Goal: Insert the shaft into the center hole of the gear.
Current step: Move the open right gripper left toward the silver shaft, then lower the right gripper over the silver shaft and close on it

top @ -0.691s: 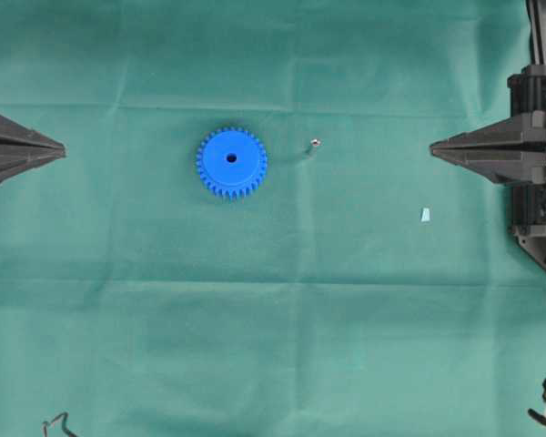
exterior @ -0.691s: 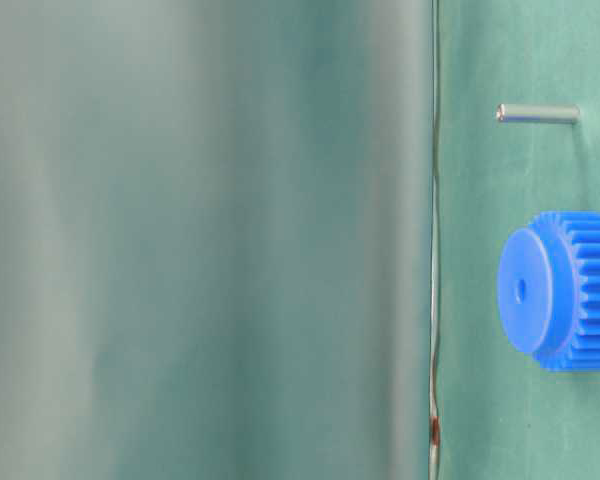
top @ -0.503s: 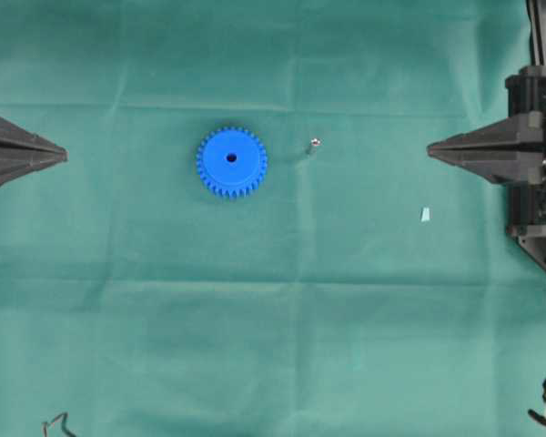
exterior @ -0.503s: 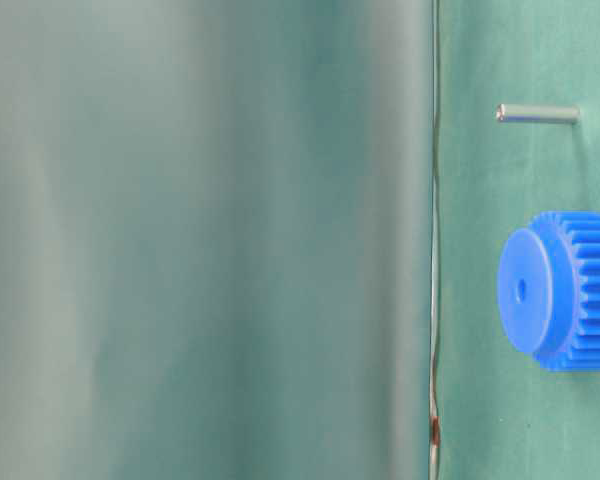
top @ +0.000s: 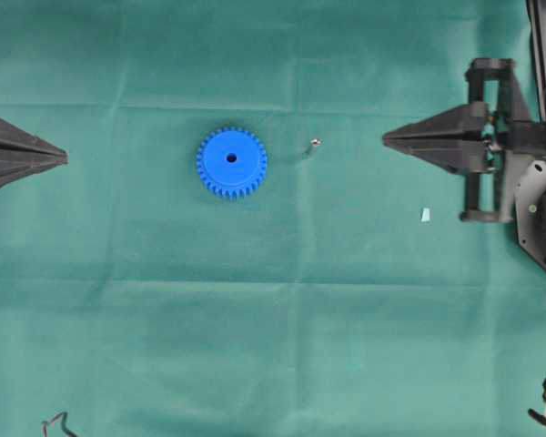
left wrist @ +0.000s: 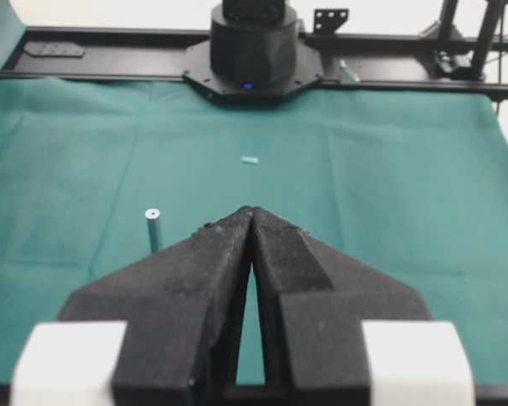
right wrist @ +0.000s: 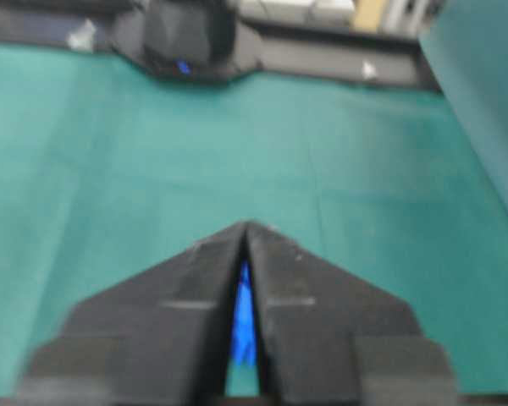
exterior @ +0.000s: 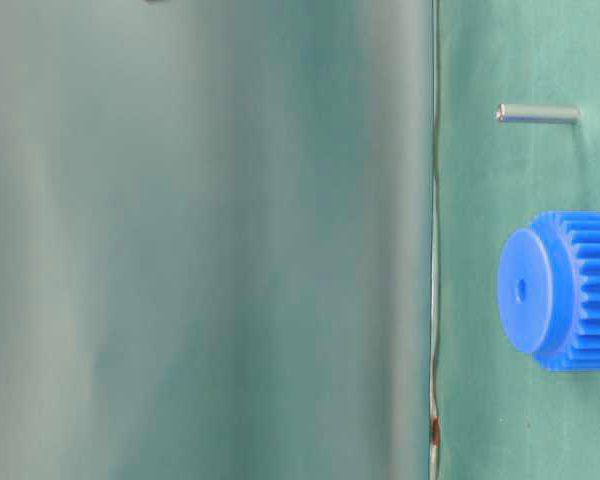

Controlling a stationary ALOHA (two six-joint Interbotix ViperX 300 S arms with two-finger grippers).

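Note:
The blue gear [top: 231, 162] lies flat on the green cloth, its dark center hole [top: 231, 157] facing up. The small silvery shaft [top: 315, 144] stands on end to its right, apart from it. The table-level view, turned sideways, shows the shaft [exterior: 538, 114], the gear [exterior: 565, 290] and the hole [exterior: 521, 290]. My left gripper [top: 64, 157] is shut and empty at the left edge, far from the gear. My right gripper [top: 386, 139] is shut and empty, pointing at the shaft from the right with a gap between. The left wrist view shows the shaft [left wrist: 153, 230] left of my gripper [left wrist: 252, 211].
A small pale blue scrap [top: 425, 215] lies on the cloth below the right gripper. The right arm's body [top: 519, 155] fills the right edge. A cable end [top: 56, 424] shows at the bottom left. Blue of the gear [right wrist: 244, 326] shows behind the right fingers.
My right gripper has moved left toward the shaft, and more of its arm has come into view. The left gripper, gear and shaft have not moved.

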